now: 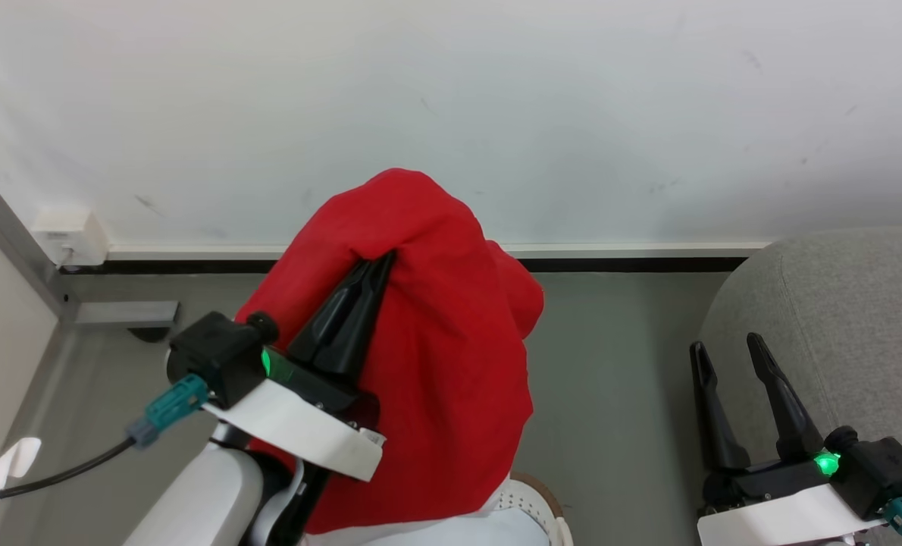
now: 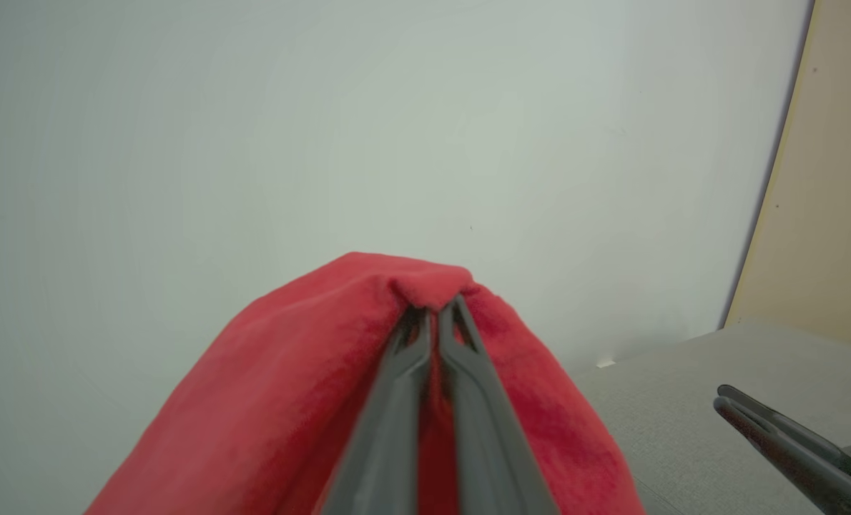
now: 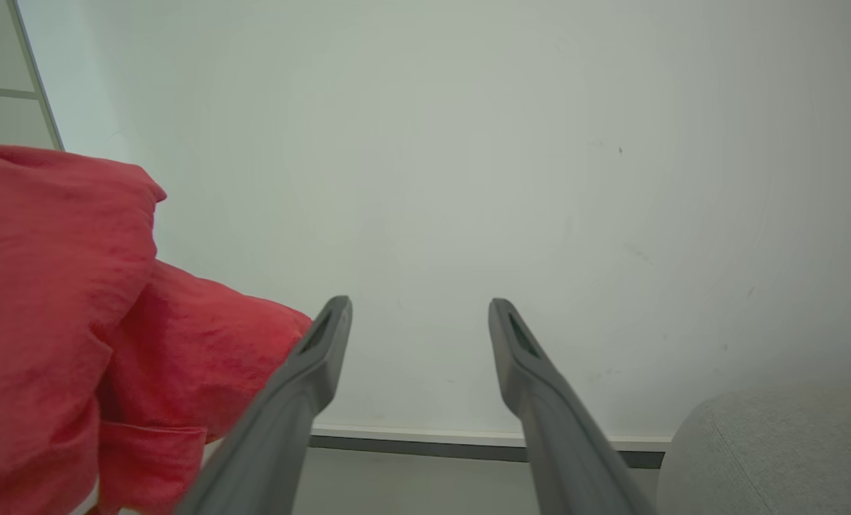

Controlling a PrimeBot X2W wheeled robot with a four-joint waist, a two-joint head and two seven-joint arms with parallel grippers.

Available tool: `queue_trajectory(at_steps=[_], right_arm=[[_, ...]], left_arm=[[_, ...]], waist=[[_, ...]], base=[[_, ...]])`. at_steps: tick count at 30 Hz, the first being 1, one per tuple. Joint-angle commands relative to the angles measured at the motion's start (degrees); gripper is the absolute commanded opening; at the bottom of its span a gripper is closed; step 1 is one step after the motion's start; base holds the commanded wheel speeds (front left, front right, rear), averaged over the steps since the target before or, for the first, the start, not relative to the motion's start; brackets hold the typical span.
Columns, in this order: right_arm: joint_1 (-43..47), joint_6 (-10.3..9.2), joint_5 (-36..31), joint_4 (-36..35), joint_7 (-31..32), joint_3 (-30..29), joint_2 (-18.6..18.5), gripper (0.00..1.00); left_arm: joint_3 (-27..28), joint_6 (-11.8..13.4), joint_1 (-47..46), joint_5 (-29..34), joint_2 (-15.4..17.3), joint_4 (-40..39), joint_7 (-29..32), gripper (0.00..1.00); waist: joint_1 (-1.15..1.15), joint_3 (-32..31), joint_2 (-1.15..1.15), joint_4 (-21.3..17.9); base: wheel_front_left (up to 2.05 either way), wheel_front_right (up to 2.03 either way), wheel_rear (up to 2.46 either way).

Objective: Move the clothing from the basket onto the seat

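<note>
The left gripper point(image 1: 386, 262) is clenched on the clothing point(image 1: 443, 341), which hangs above the basket point(image 1: 534, 497); the basket's contents cannot be told. The right gripper point(image 1: 725, 343) is spread and empty, right of the basket, at the seat point(image 1: 845, 303).

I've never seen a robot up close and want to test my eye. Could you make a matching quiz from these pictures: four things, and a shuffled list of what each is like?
Things:
1. left claw
2. right claw
3. clothing
4. seat

Descriptions:
A. open, holding nothing
B. grey, at the right of the head view
C. shut on fabric
D. red, hanging from a claw

Pairs: 1-C, 2-A, 3-D, 4-B
</note>
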Motion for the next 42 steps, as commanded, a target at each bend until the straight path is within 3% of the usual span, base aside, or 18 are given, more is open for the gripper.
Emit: queue_trajectory(at_steps=[1,10,16,21,28,34,42], right_arm=[[-0.02,-0.12,0.33,-0.34,-0.19,0.29,-0.13,1.00],[-0.42,-0.12,1.59,-1.71,-0.19,5.87,-2.43,1.00],[-2.05,-0.12,8.92,-4.75,1.46,18.24,-7.83,1.00],[-4.16,-0.12,14.94,-6.20,2.96,24.28,-11.12,1.00],[-7.73,-0.12,23.55,0.08,6.62,28.53,-8.80,1.00],[-9.73,-0.11,31.80,6.77,7.83,30.72,-6.11,1.00],[-13.58,-0.11,34.53,12.64,5.90,35.01,-5.07,1.00]], left_arm=[[0.01,0.17,-0.47,0.66,0.14,-0.28,0.14,0.00],[-0.38,-0.23,-0.99,-0.02,0.04,1.00,-0.04,0.00],[-1.19,-0.66,-0.69,-0.40,-0.22,2.54,-0.41,0.00],[-2.16,-1.27,-0.64,-0.61,-0.82,3.76,-0.63,0.00],[-4.79,-2.65,-1.01,-1.30,-2.48,5.56,-0.02,0.00],[-8.26,-4.28,-2.44,-1.67,-5.77,7.03,0.34,0.00],[-12.14,-5.71,-2.81,-2.22,-8.48,8.11,0.95,0.00]], waist=[[0.01,0.33,0.00,-0.17],[0.01,1.31,0.00,-0.74],[0.01,0.73,0.00,-0.42],[0.01,-0.07,0.00,0.73],[0.01,-1.80,0.00,4.15],[0.01,-2.90,0.00,8.77],[0.01,-3.89,0.00,13.03]], base=[[0.00,0.00,0.00],[0.00,0.00,0.00],[0.00,0.00,0.00],[0.00,0.00,0.00],[0.00,0.00,0.00],[0.00,0.00,0.00],[0.00,0.00,0.00]])
